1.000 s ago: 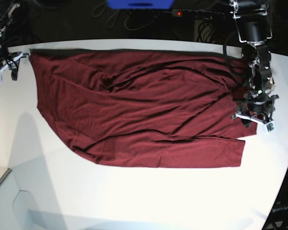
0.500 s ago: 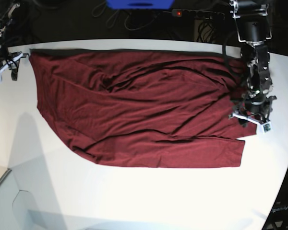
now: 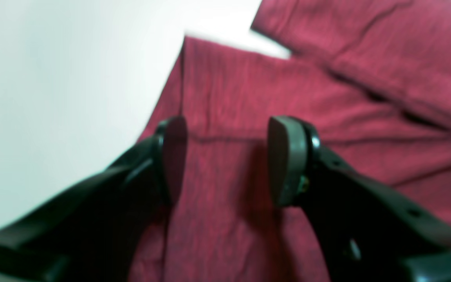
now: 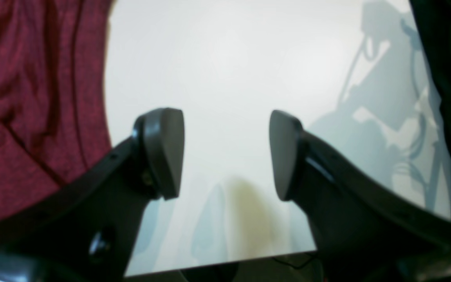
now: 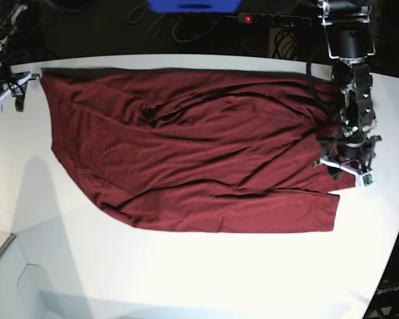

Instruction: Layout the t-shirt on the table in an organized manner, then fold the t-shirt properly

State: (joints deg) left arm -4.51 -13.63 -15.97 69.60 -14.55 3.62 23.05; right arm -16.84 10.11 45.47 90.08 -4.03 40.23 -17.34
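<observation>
T-shirt spread on table, both grippers released and holding nothing.

The t-shirt (image 5: pixel 186 149) lies wrinkled across the far half of the table (image 5: pixel 199 272); its far hem runs along the table's far edge, and wide bare tabletop lies in front. Left gripper (image 5: pixel 342 169) sits over the shirt's sleeve end, jaws apart above cloth, whether touching it unclear; wrist view blurred. Right gripper (image 5: pixel 5 93), partly cut off by the frame edge, hangs over bare table just beside the shirt's corner, jaws spread.
</observation>
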